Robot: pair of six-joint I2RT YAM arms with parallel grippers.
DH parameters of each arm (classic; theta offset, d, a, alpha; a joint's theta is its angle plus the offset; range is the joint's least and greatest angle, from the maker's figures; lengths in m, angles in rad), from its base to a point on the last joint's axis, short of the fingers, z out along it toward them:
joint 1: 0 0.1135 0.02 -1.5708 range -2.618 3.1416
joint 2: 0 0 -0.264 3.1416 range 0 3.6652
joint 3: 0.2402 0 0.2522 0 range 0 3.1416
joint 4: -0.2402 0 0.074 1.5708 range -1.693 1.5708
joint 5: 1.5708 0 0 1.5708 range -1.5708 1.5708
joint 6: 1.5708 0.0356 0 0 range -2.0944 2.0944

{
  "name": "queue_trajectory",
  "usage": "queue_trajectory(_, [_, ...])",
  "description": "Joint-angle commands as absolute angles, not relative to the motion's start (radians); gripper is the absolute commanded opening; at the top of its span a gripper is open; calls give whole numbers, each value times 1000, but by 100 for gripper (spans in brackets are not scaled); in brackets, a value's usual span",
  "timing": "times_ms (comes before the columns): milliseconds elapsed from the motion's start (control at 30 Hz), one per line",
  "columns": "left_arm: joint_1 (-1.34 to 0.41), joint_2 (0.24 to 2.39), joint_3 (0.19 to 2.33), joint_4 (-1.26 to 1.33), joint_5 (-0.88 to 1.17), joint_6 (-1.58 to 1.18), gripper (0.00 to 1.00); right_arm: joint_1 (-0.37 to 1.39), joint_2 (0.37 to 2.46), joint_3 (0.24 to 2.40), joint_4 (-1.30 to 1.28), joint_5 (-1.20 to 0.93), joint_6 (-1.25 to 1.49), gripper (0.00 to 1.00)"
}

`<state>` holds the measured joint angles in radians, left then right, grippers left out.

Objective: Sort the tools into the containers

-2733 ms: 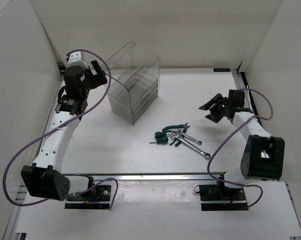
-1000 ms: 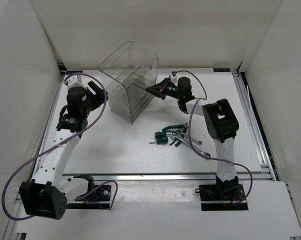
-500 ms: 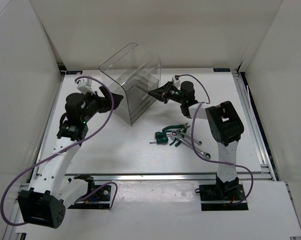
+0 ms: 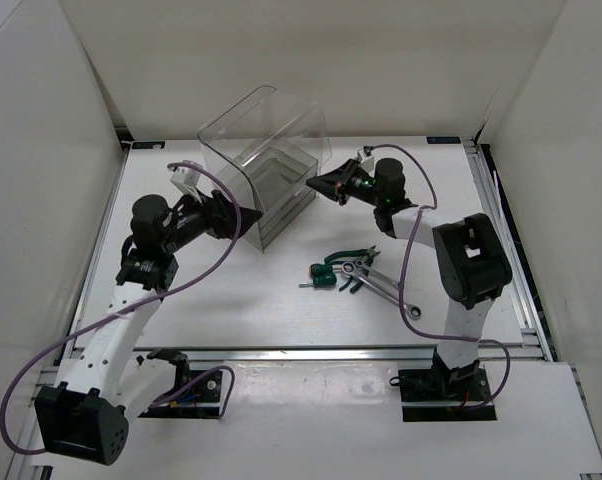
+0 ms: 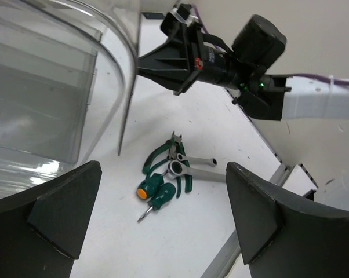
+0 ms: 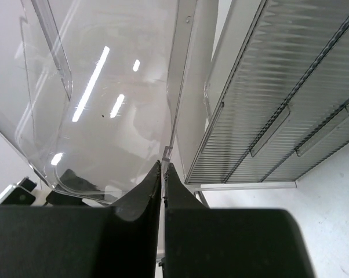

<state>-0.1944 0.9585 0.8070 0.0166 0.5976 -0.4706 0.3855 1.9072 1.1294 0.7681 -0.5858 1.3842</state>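
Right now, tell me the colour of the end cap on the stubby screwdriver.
Orange, on the green-handled screwdriver; the left wrist view shows it best.

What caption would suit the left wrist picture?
Seen past the open left gripper: heaped tools, the clear organiser, the shut right gripper at its edge.

The organiser (image 5: 47, 104) runs off our left wrist view's edge. From above, the tools (image 4: 356, 268) are small, but we can separate them.
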Motion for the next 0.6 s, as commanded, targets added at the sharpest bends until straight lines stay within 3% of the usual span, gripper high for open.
queue_trajectory(0, [-210, 914, 779, 58, 663, -434, 99, 379, 1850, 1106, 730, -603, 1341, 0])
queue_trajectory(133, [-221, 920, 776, 89, 666, -455, 96, 387, 1822, 1089, 726, -595, 1350, 0])
queue_trajectory(300, [-233, 960, 807, 97, 703, -477, 84, 383, 1792, 1075, 706, -583, 1374, 0])
queue_trajectory(567, [-238, 988, 807, 92, 706, -485, 81, 380, 1755, 1069, 683, -577, 1390, 0])
